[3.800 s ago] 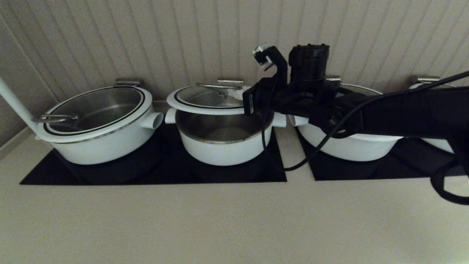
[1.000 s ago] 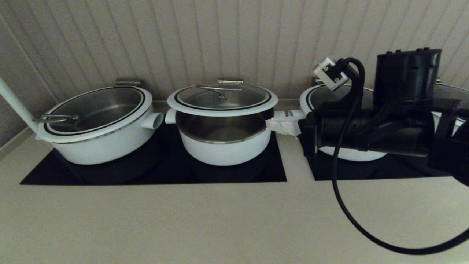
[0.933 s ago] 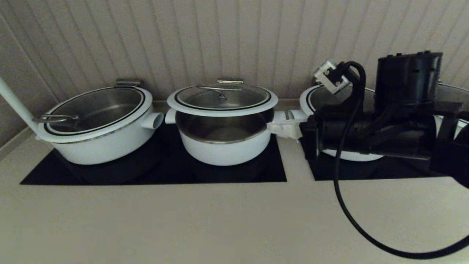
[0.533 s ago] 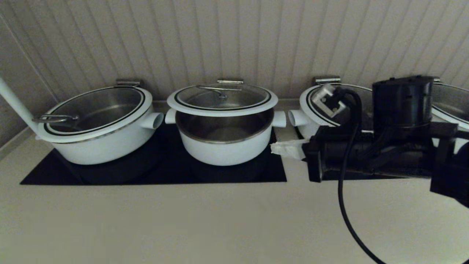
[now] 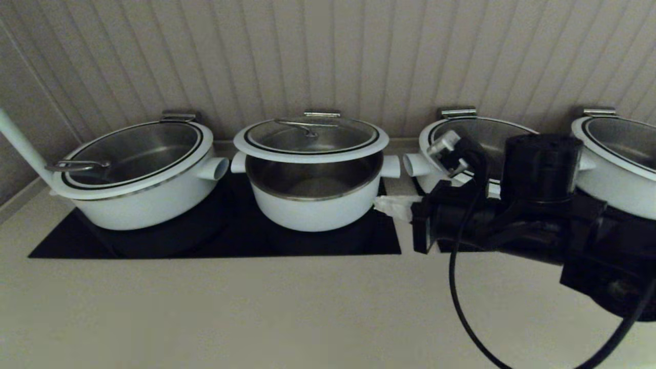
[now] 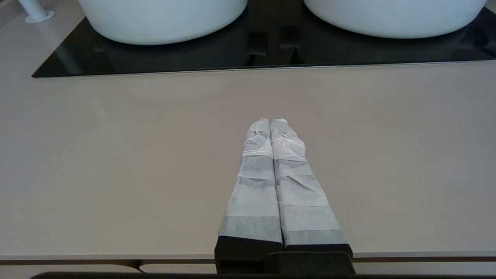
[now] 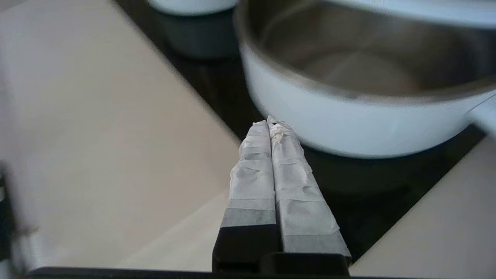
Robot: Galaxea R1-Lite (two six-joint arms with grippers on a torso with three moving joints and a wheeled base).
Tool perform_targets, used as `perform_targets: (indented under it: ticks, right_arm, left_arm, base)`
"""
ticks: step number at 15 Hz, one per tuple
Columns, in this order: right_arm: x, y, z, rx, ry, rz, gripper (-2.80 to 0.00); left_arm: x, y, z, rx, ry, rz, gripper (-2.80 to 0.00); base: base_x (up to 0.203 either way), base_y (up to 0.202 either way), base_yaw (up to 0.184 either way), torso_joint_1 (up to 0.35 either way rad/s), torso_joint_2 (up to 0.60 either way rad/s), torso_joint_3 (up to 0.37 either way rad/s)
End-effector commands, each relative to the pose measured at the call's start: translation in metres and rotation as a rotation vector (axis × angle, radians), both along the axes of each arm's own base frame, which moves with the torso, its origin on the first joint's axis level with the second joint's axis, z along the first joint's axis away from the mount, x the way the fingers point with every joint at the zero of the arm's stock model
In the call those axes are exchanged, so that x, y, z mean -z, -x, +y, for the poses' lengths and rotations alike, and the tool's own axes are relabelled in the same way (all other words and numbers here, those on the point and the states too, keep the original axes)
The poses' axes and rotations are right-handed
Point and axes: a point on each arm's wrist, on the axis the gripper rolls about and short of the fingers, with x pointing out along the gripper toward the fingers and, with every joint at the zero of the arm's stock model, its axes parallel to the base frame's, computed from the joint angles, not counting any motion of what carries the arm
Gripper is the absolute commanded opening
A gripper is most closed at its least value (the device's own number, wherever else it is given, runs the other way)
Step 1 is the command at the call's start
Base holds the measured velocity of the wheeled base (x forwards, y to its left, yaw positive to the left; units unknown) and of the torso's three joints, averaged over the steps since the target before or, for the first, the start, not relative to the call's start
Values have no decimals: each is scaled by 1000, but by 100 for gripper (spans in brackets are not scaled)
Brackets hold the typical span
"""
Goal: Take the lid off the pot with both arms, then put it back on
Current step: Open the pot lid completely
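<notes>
While lid [image 5: 311, 137] sat raised over pot [image 5: 314, 197]:
R gripper [image 5: 392, 206]: pressed together, empty, just right of pot.
L gripper [image 6: 269, 123]: pressed together, nearer than pot.

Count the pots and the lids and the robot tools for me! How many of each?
Round white pots with steel insides: 4
Round glass lids with white rims: 4
Black cooktop panels: 2
White-wrapped robot tools: 2, the left tool and the right tool
Total: 12
</notes>
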Motion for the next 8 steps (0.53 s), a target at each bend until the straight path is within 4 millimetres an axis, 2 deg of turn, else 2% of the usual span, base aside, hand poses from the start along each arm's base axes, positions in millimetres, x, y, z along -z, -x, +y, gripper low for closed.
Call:
perform_targets:
  ticks: [1, 8]
  right_arm:
    - [14, -14, 9, 30, -15, -36, -280]
    - [23, -21, 14, 65, -17, -52, -280]
  left_arm:
    - [0, 0, 0, -1, 0, -1, -280]
    - [0, 0, 0, -1, 0, -1, -280]
  base:
    - [0, 0, 0, 0, 0, 0]
    - [0, 0, 0, 0, 0, 0]
